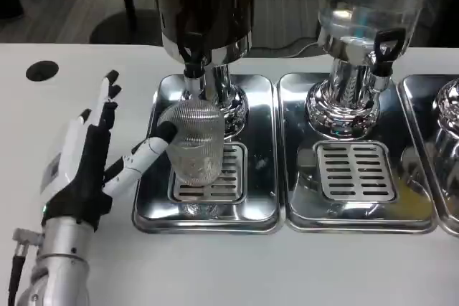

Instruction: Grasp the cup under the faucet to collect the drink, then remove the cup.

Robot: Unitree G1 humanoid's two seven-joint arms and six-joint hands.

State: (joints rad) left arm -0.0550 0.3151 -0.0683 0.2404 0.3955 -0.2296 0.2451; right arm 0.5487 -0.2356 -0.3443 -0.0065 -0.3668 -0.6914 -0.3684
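A clear ribbed cup (193, 142) stands on the grate of the left drip tray (258, 209), right below the black faucet (192, 62) of the dark drink dispenser (208, 5). I cannot tell whether there is any drink in it. My left hand (90, 159) is to the cup's left, above the white table. Its thumb (147, 152) reaches right and touches the cup's left side. The other fingers (106, 102) point up and away from the cup, spread apart, with nothing in them.
A second dispenser (358, 41) with clear liquid and a black tap stands on the middle drip tray (355, 213). A third tray (441, 141) shows at the right edge. A black round hole (41, 70) marks the table at the far left. Bare table lies in front.
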